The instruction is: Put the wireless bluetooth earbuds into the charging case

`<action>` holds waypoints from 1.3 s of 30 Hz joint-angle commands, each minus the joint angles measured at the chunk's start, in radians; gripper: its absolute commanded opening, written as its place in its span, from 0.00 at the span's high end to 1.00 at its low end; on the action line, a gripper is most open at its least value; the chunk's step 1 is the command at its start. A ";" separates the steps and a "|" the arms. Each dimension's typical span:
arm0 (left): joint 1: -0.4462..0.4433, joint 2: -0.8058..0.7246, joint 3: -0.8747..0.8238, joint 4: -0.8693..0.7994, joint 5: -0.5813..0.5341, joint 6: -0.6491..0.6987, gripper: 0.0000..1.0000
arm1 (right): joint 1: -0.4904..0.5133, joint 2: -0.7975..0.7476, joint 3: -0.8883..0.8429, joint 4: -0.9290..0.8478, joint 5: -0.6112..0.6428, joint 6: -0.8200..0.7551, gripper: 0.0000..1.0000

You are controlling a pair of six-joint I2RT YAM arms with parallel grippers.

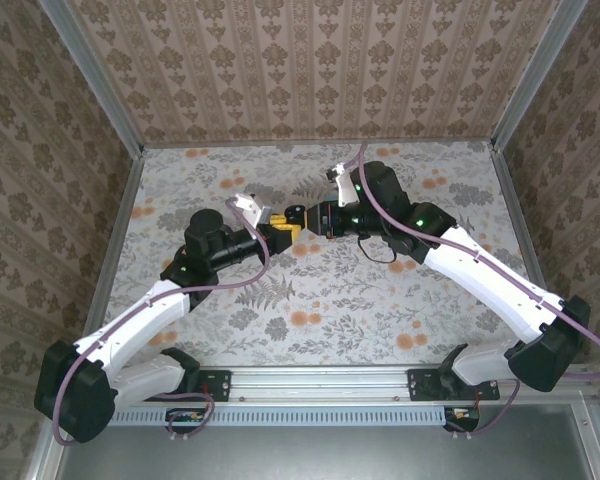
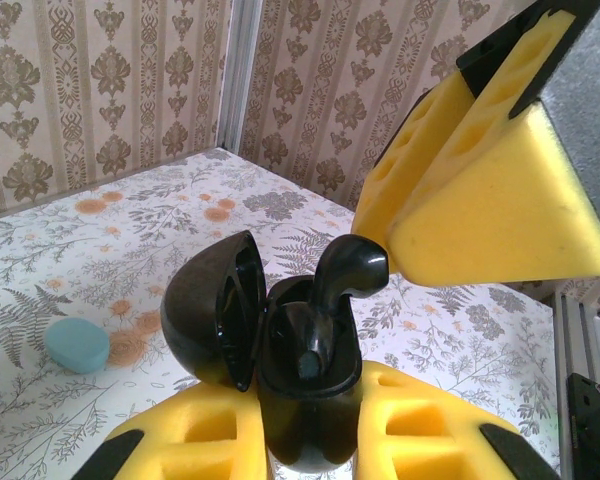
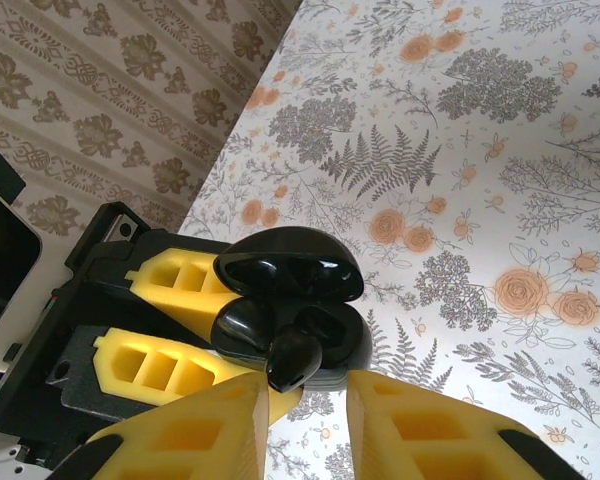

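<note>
Gripping the lid-open black charging case [image 2: 215,310] in left gripper [image 2: 315,445], with right gripper [image 3: 308,395] seemingly parted around a half-seated black earbud [image 2: 342,272].

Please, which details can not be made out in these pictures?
Left wrist view: the base of the charging case is hidden by the left hand; its inside is black on black.
Right wrist view: unclear whether the right hand grips the earbud.
Top view: case and earbud too small.

High rear overview; two opposed wrist close-ups, both of the black case [image 2: 308,405]
</note>
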 commanded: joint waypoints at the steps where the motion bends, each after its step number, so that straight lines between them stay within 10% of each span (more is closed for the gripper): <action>1: 0.010 -0.017 0.010 0.029 0.028 0.011 1.00 | -0.008 0.009 0.011 0.004 -0.023 -0.002 0.73; 30: 0.010 -0.023 0.001 0.026 0.054 0.033 1.00 | -0.060 -0.025 -0.014 0.035 -0.055 -0.008 0.74; 39: 0.010 -0.014 0.033 0.056 0.287 0.125 1.00 | -0.170 -0.093 -0.076 0.138 -0.214 0.077 0.64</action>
